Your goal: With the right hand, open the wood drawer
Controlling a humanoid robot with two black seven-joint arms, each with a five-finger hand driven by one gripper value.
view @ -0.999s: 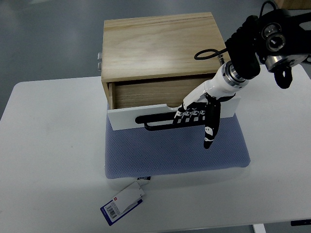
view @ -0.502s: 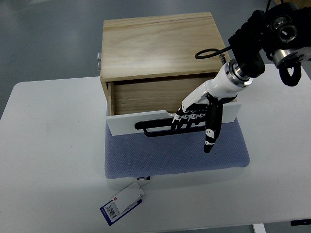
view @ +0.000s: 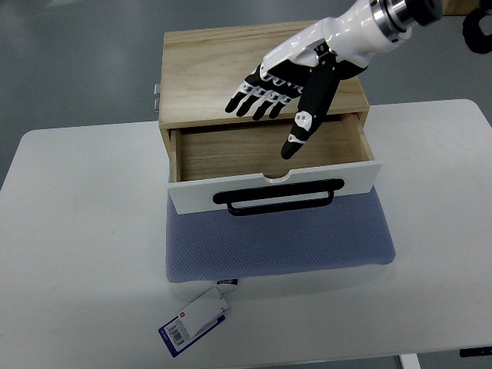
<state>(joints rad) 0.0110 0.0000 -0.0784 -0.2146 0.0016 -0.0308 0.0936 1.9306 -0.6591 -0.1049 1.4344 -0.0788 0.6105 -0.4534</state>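
My right hand (view: 286, 92) hangs open and empty above the wood box (view: 254, 61) – the drawer (view: 269, 165) sits pulled out toward the table's (view: 77, 231) near edge, handle (view: 278, 198) free, over the blue mat (view: 277, 246).

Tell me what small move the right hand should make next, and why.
Probably just pull the right hand back and away toward the right. The drawer already stands pulled out of the wood box, its white front over the blue mat, and the open hand hangs above it, clear of the black handle. Nothing seems left to pull.
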